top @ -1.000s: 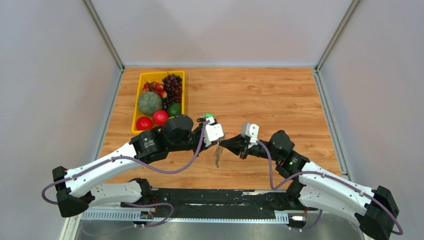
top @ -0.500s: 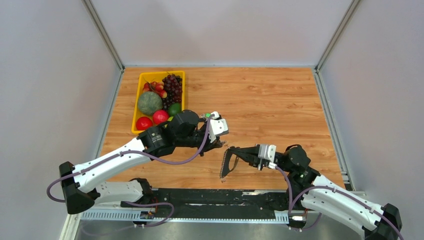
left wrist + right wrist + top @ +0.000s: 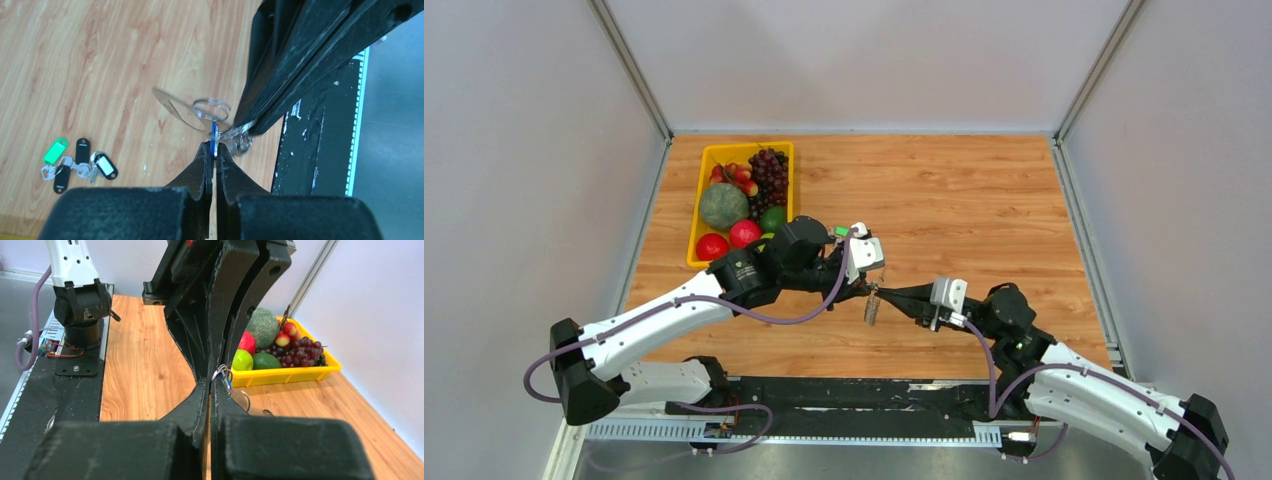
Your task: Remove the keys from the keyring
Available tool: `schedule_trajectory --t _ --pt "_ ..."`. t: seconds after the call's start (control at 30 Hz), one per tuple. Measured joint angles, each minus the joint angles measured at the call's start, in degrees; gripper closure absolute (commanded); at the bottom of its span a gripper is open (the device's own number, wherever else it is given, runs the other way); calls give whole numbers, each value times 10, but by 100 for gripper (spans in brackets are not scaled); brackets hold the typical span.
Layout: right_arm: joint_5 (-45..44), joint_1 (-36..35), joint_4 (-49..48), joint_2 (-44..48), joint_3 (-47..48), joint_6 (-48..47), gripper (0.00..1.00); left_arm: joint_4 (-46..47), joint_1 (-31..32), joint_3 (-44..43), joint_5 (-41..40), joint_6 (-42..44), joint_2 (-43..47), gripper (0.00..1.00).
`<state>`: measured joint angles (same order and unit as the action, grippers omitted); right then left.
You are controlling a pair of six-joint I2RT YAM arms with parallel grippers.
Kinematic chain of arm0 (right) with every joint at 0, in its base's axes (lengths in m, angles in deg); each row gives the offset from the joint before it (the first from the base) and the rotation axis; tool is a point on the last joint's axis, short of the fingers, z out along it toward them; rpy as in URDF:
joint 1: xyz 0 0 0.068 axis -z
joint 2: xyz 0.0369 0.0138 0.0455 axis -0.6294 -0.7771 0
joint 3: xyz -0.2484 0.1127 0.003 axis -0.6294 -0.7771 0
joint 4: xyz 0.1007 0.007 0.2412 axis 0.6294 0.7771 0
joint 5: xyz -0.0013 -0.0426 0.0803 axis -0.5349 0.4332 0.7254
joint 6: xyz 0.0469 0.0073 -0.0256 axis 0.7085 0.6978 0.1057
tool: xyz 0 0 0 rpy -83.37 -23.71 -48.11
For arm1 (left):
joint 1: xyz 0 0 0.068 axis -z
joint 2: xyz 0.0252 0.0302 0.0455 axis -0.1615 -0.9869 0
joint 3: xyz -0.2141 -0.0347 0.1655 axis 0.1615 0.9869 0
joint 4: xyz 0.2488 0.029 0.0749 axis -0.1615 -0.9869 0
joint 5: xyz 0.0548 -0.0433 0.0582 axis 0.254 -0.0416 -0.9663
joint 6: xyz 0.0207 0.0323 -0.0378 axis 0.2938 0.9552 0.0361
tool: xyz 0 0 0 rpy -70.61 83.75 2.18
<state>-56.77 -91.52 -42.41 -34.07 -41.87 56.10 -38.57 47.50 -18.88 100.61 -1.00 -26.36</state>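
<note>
The silvery keyring (image 3: 872, 306) hangs between my two grippers above the table, its chain dangling. My left gripper (image 3: 865, 284) is shut on a thin blue key (image 3: 214, 134) still joined to the ring (image 3: 239, 136). My right gripper (image 3: 886, 292) is shut on the silvery ring (image 3: 221, 372), with the blue key (image 3: 228, 382) just beyond its tips. The two grippers' tips (image 3: 214, 146) (image 3: 210, 381) nearly touch. Loose keys lie on the table in the left wrist view: a green one (image 3: 55, 150) and black ones (image 3: 82, 148) (image 3: 106, 166).
A yellow basket (image 3: 696, 222) of fruit stands at the back left, close behind my left arm; it also shows in the right wrist view (image 3: 300, 374). A black base plate (image 3: 854, 395) runs along the near edge. Grey walls close in both sides.
Half a second ago my right gripper held the chain lower and apart from the left gripper. It has moved back up and left, and its tips again meet the left gripper's tips.
</note>
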Motion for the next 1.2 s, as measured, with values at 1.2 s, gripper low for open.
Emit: schedule_trajectory --t 1.2 --pt "-391 -3 57 114 -7 37 100 169 -36 127 -176 -179 -59 99"
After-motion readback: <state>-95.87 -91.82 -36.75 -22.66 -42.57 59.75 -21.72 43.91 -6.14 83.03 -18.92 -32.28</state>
